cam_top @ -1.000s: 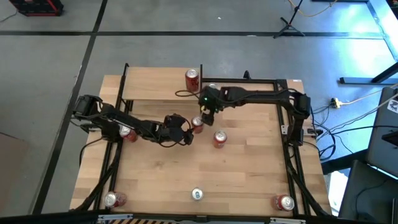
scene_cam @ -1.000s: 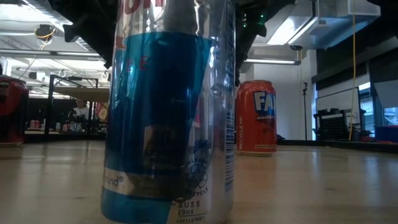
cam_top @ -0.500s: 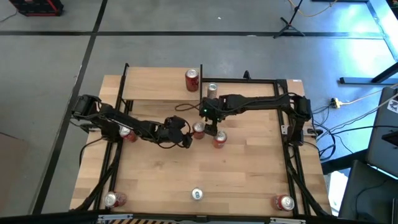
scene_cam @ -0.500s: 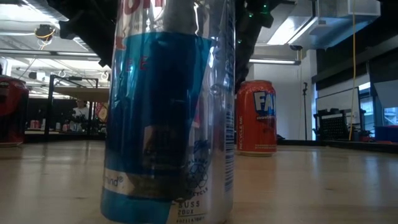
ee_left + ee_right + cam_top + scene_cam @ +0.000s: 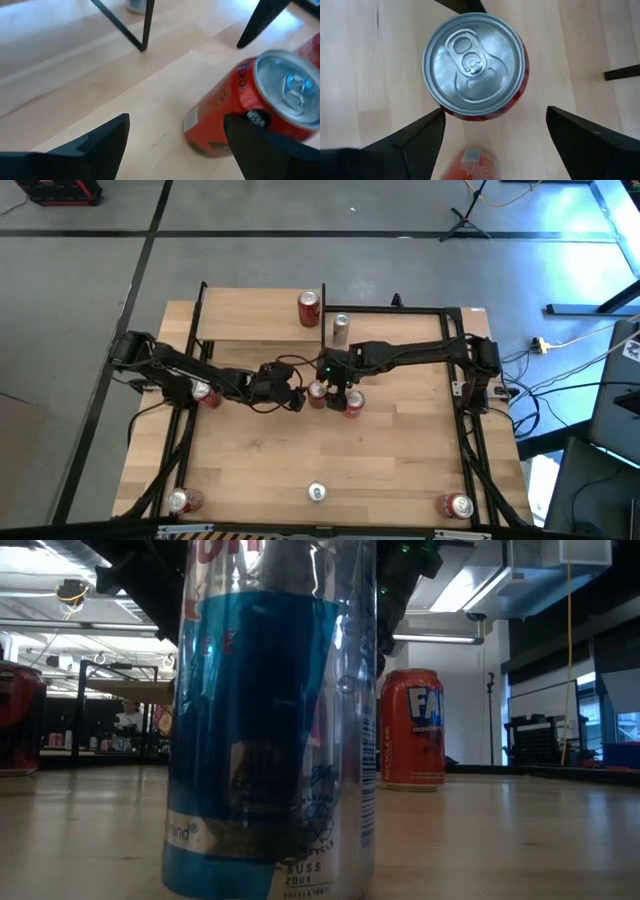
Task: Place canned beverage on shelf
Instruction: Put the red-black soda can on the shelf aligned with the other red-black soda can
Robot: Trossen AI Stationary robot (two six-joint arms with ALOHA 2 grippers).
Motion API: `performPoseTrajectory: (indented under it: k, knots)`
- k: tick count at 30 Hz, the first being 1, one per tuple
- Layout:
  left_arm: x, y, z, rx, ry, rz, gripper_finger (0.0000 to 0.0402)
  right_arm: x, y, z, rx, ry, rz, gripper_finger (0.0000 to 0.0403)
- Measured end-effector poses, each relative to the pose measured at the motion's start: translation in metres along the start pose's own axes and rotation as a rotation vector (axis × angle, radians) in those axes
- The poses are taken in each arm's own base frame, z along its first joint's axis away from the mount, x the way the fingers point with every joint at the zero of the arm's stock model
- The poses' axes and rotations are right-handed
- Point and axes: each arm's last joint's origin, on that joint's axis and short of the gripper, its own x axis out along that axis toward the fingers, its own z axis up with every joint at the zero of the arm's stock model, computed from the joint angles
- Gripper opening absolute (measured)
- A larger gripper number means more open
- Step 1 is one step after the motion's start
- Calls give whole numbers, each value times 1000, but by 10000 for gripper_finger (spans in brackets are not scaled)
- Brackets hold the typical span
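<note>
Directly below the wide-open, empty right end effector (image 5: 490,145) stands an upright red can (image 5: 474,65), silver-topped.

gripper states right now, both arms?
Left gripper: open, holding nothing, next to a red can at mid-table.
Right gripper: open, holding nothing, directly above an upright red can.

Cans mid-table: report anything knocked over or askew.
None: one red can stands upright between the open left claw and right claw, beside another upright red can.
</note>
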Motion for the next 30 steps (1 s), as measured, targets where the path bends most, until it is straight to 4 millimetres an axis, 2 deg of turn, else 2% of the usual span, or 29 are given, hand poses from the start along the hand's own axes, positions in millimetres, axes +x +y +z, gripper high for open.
performPoseTrajectory:
  k: [4, 9, 14, 19, 23, 30]
  knots:
    - [-10, -1, 6, -11, 19, -45, 322, -5, -1, -3, -22, 21, -6, 339]
    - [-32, -7, 17, -21, 20, -129, 322, -37, 0, -4, -60, -19, -42, 339]
    - [-41, -22, 5, 15, 23, -203, 322, -53, -12, -3, -76, -66, -228, 339]
    - [-26, -29, -15, 31, 51, -162, 322, -45, -30, 6, -32, -129, -211, 339]
    - [-10, -29, -27, 31, 55, -109, 322, -32, -31, 8, -27, -112, -201, 339]
    - [0, -24, -25, 18, 17, -39, 322, -5, -30, 4, -7, -38, -174, 339]
